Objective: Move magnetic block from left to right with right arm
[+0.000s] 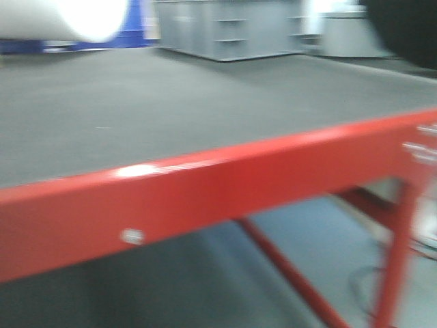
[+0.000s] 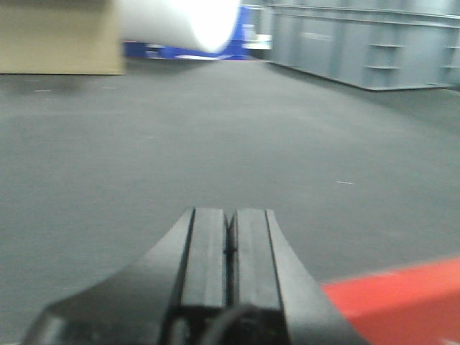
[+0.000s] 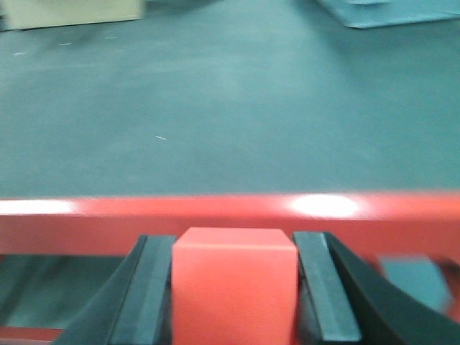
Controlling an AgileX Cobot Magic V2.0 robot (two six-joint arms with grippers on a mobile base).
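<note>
Magnetic block (image 3: pixel 234 284) sits closest to the right wrist camera, clamped in the right claw (image 3: pixel 235 241). One dark finger (image 3: pixel 147 287) presses its left face and the other its right face, with no gap showing on either side.

It is a plain red cube, matte, with sharp edges and a slightly lighter top face. No marks or seams can be made out, though the picture is soft. It looks solid and stiff, so the magnetic block should not give under the squeeze, and it is probably light enough for this hold. Its flat, smooth faces could slide between the pads if the hold is slack. A magnet may also tug toward steel nearby, so the metal frame is worth keeping clear of. Opposite flat faces, taken square and near the middle as now, look like the best place to hold it.

Just beyond the block runs the red table edge (image 3: pixel 215 215), and the block hangs on the near side of it. Whether anything supports it from below is hidden. Past the edge lies the grey mat (image 3: pixel 215 108).

The left claw (image 2: pixel 230 215) has its two pads pressed together on nothing, above the same mat. Farthest off stand a cardboard box (image 2: pixel 57 36), a white roll (image 2: pixel 180 21) and grey cabinets (image 2: pixel 359 43). The front view shows neither block nor claws.
</note>
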